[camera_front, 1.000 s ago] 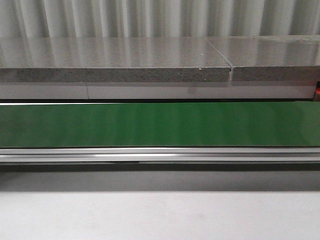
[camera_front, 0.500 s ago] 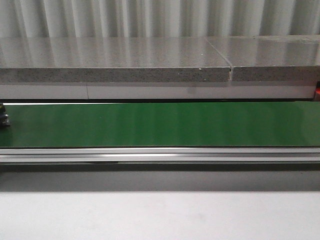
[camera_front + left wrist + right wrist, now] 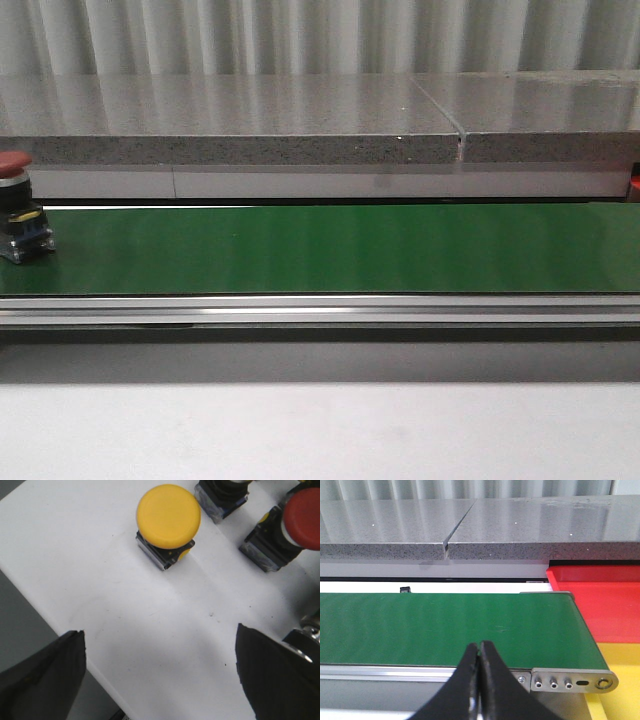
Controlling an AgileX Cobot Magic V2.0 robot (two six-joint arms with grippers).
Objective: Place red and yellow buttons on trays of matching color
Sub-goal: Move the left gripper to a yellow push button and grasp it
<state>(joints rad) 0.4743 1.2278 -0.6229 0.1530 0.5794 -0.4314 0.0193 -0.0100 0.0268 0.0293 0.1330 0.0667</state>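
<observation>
Belt first: in the front view a red-capped button (image 3: 18, 215) stands upright on the green conveyor belt (image 3: 330, 248) at its far left end, with no gripper in sight.

From the left wrist, the left gripper (image 3: 160, 680) has its fingers spread wide and holds nothing, hovering over a white surface (image 3: 125, 625). Ahead of the fingertips stands a yellow button (image 3: 168, 517); a red button (image 3: 302, 517) stands beyond the other finger, apart from it.

From the right wrist, the right gripper (image 3: 479, 652) has its fingers pressed together, empty, above the belt's end. Beside it lie a red tray (image 3: 600, 605) and a yellow tray (image 3: 620, 700).
</observation>
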